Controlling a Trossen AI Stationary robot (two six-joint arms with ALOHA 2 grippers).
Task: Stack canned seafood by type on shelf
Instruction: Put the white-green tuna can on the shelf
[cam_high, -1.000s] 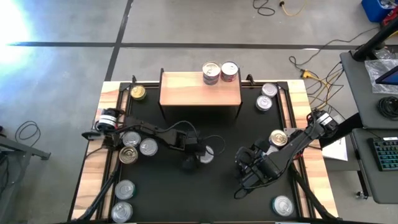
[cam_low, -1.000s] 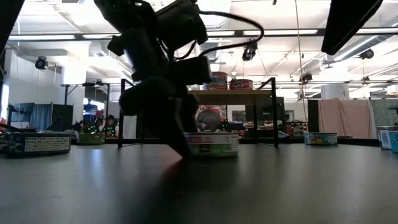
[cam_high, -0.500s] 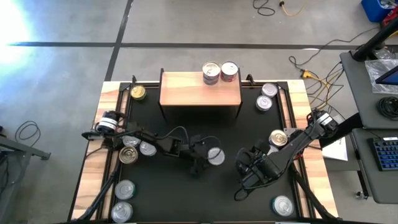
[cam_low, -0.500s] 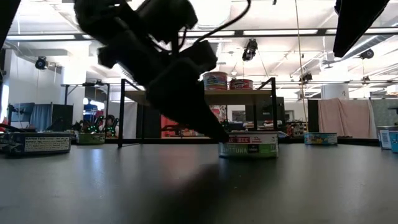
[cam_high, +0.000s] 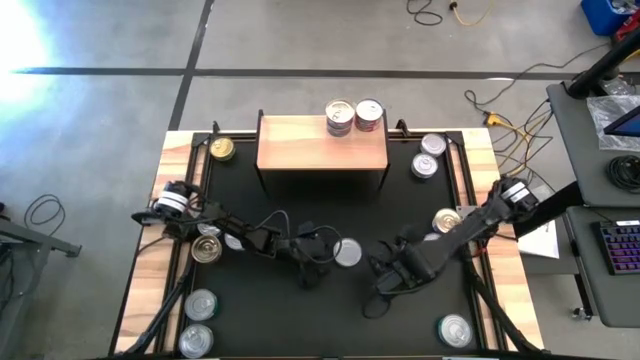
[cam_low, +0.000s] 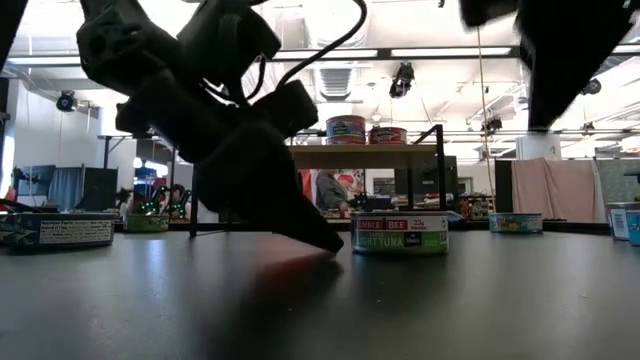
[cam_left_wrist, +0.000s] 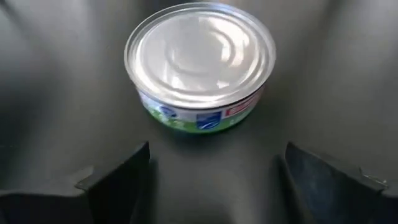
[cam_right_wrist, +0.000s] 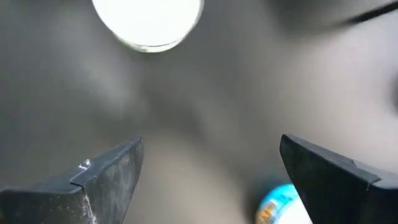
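Flat round silver-lidded tin with green and red side label (cam_left_wrist: 200, 68) sits loose on the black mat (cam_high: 330, 310), mid-mat, well in front of the light-wood shelf on black legs (cam_high: 322, 143).

Risk: a fingertip could clip the rim and shove the tin away, or the arms could collide.

Left gripper (cam_left_wrist: 211, 180) is wide open, empty, tin just ahead of its fingers (cam_left_wrist: 115, 177), untouched.

Right gripper (cam_right_wrist: 211, 177) is open, empty, nearby on the tin's other side.

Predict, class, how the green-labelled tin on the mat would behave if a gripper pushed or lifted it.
The tin is flat and wide, resting on its base, so it would probably slide on the mat rather than tip or roll. Its metal walls look stiff. The smooth lid and sides may be slippery for the open left gripper.
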